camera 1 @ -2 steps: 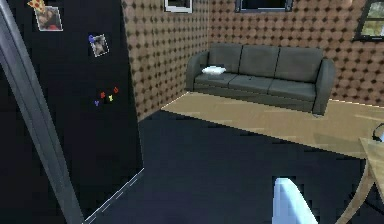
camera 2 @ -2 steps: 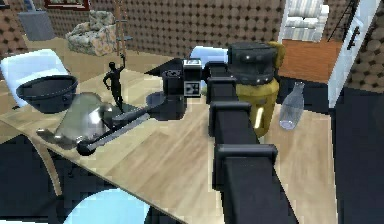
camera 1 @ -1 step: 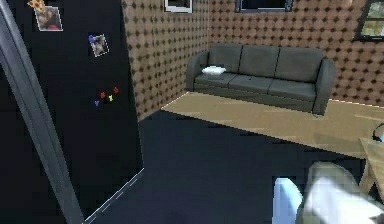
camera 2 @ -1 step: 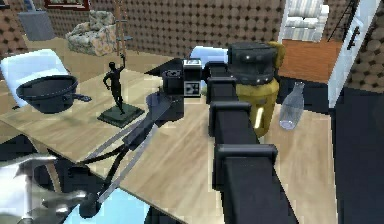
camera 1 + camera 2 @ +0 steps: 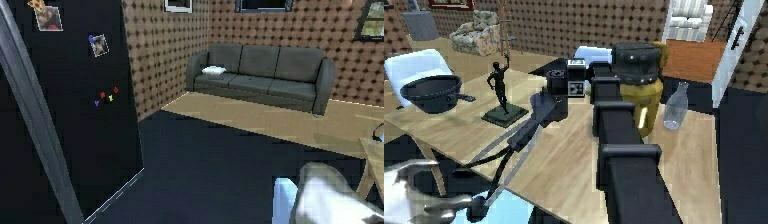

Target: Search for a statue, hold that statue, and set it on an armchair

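A dark statue (image 5: 501, 88) of a standing figure with one arm raised stands on a square base on the wooden table (image 5: 564, 160). The arm (image 5: 624, 140) reaches out over this table. Its gripper (image 5: 484, 180) points toward the arm side view's lower left, with the dark body just right of the statue's base and the thin fingers (image 5: 504, 150) slanting down past the table's near edge. A pale chair lies by the fingertips, so I cannot tell whether the gripper holds anything. A patterned armchair (image 5: 479, 30) stands far off at the top left.
On the table are a black pan (image 5: 434, 92), an olive vase (image 5: 646, 100) and a glass bottle (image 5: 675, 105). A white chair (image 5: 414, 65) stands by it. The forward view has a black fridge (image 5: 75, 110), a grey sofa (image 5: 262, 75) on a tan rug (image 5: 270, 115), and dark floor.
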